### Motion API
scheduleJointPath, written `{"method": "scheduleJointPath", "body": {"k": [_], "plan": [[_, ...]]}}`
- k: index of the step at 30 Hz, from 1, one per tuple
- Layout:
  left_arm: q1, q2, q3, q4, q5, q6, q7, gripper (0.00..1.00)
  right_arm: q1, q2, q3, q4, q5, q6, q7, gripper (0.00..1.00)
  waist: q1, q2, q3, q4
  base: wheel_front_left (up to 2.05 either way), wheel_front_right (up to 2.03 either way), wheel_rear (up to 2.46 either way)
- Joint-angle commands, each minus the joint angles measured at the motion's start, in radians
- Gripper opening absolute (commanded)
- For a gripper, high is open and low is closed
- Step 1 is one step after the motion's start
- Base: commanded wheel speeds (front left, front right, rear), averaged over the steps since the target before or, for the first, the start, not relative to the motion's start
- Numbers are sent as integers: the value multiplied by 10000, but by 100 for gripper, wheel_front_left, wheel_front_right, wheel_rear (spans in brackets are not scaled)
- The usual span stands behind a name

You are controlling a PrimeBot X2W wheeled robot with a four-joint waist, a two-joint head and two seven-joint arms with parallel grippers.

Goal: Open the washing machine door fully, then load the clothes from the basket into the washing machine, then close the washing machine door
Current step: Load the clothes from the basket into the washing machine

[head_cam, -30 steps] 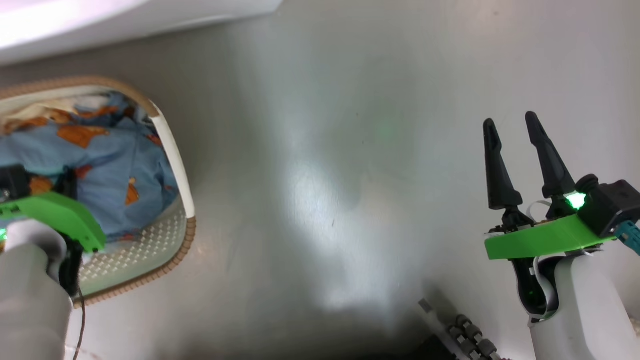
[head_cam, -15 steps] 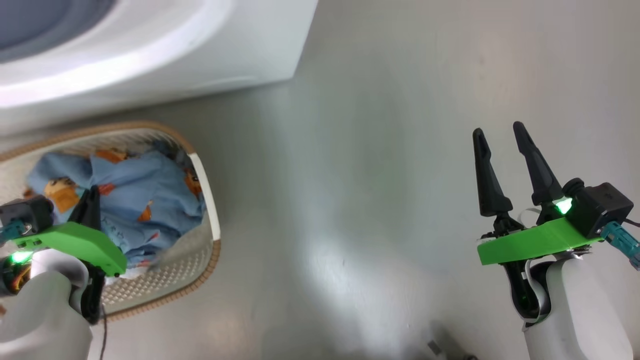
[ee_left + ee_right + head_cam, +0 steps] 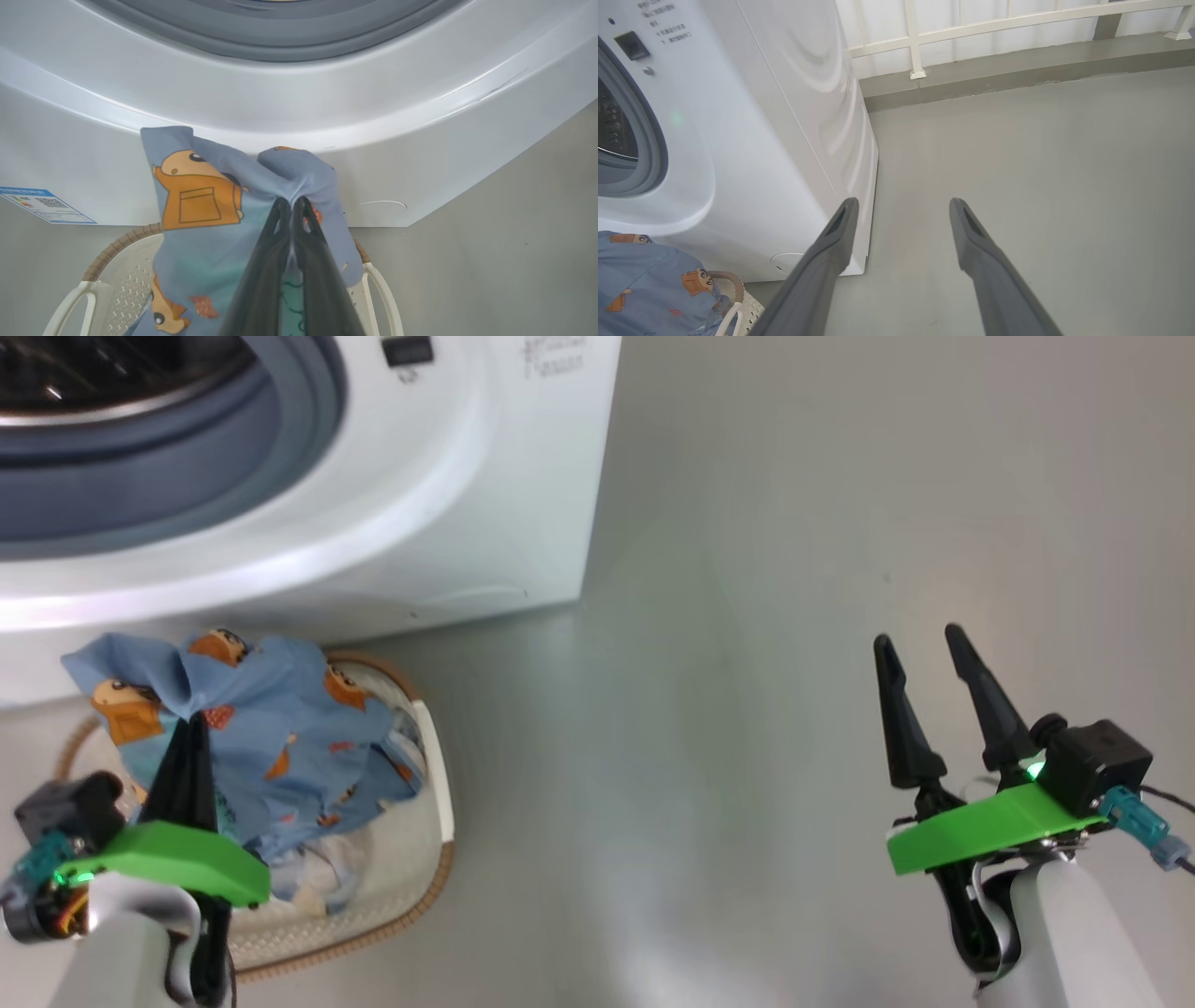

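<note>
Lifted: clothes point(image 3: 280, 728) that lay in the basket point(image 3: 437, 775) half a second before now hung bunched above it; the head camera had also tilted up.
Left gripper point(image 3: 191, 723): fingers pressed together on a fold of the blue cartoon-print garment, lower left of the head view.
Right gripper point(image 3: 918, 639): fingers spread wide and empty over the grey floor point(image 3: 794, 569), lower right.
Basket: on the floor just in front of the machine, lower left; the garment's lower end trailed into it over paler cloth point(image 3: 317, 877).
Washing machine point(image 3: 448, 504): upper left, with its grey-blue gasket point(image 3: 187, 495) and steel drum point(image 3: 93, 373) on show.
Labels: blue sticker point(image 3: 44, 204) with a square code, low on the front; grey print point(image 3: 554, 355) beside the opening too small to read.
Hidden: basket floor under cloth; drum cut off by the frame's top edge.
</note>
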Motion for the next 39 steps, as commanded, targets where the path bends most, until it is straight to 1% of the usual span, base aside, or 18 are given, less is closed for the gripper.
{"method": "scheduleJointPath", "body": {"k": [1, 10, 16, 28, 39], "plan": [[471, 173, 581, -648, 262, 94, -121, 0, 320, 9, 228, -118, -156, 16, -48, 100, 0, 0, -895, 267, 0, 0, 0], [1948, -563, 1621, -2886, 1418, 86, -121, 0, 699, 9, 268, 161, -289, 16, -48, 100, 0, 0, -2198, 538, 0, 0, 0], [2801, -1001, 2246, -4128, 2203, -2, -121, 0, 972, 9, 270, 252, -384, 16, -48, 100, 0, 0, -2884, 640, 0, 0, 0], [4098, -1490, 2879, -5588, 3296, -153, -122, 0, 1464, 9, 333, 245, -469, 16, -48, 100, 0, 0, -3846, 773, 0, 0, 0], [5183, -1765, 3341, -6222, 3701, -213, -122, 0, 1765, 9, 394, 255, -514, 16, -48, 100, 0, 0, -4407, 775, 0, 0, 0]]}}
